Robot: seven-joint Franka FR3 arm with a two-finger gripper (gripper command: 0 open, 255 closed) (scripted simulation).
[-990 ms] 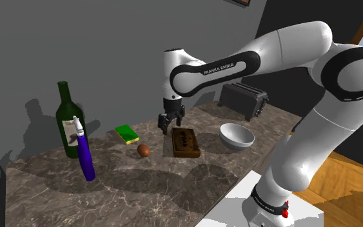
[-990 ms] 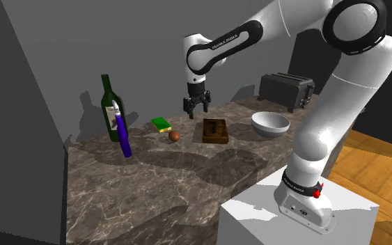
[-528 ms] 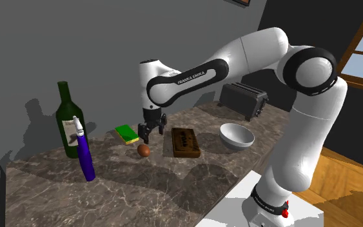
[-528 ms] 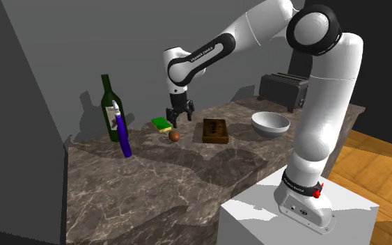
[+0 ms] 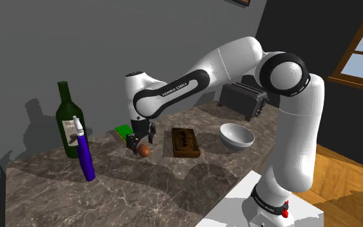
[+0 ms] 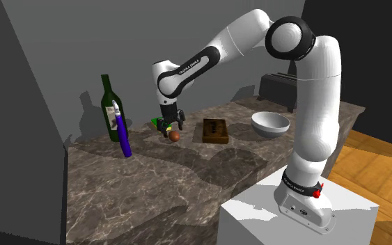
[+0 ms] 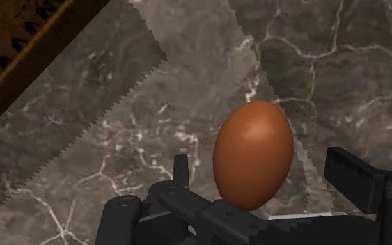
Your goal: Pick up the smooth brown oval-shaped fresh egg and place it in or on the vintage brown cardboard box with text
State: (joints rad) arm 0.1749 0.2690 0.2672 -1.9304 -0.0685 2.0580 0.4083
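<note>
Wrist view: we see our black two-finger gripper (image 7: 260,167) wide open around the smooth brown oval egg (image 7: 252,153). By the shoulder view, the flat brown box (image 5: 185,142) lies at the egg's three o'clock.

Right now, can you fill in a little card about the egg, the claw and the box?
egg: brown, lying on the marble counter
claw: open, low over the egg, fingers either side, not touching it
box: brown, flat on the counter between egg and white bowl
egg in box: no, not yet
</note>
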